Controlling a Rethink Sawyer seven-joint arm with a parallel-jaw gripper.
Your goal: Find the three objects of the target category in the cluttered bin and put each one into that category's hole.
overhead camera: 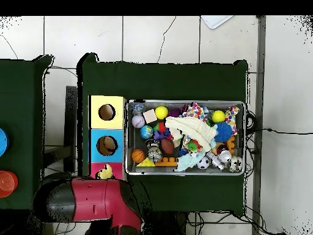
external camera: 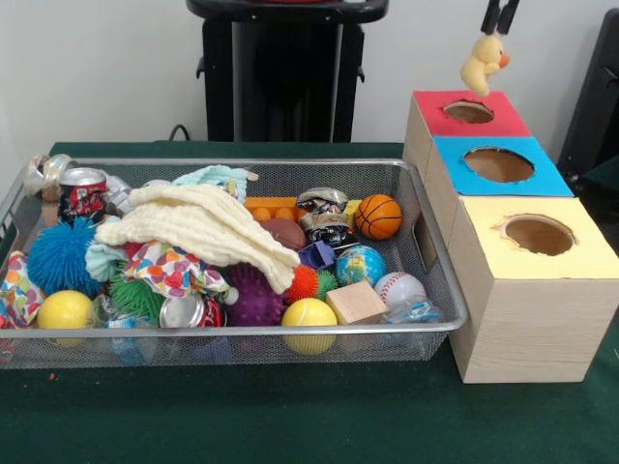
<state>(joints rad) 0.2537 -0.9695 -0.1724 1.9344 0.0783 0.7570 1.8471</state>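
Green-clothed counter (external camera: 290, 416): black jaws closed on pale yellow plush duck (external camera: 483, 62), hanging directly above, toward one o'clock of, red-topped wooden box's round hole (external camera: 469, 111).

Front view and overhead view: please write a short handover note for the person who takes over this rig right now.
Gripper: shut on the pale yellow plush duck, hanging in the air just above the round hole of the red-topped pale wooden box. The overhead view shows the duck at the red box, beside the arm.
Silver wire-mesh basket: full of balls, cans and cloths. No other plush toy shows; a cream knitted cloth covers the middle.
Done: duck lifted out and brought to the red box.
Left: drop the duck into the hole, then search the basket, probably under the cloths, for more plush animals.
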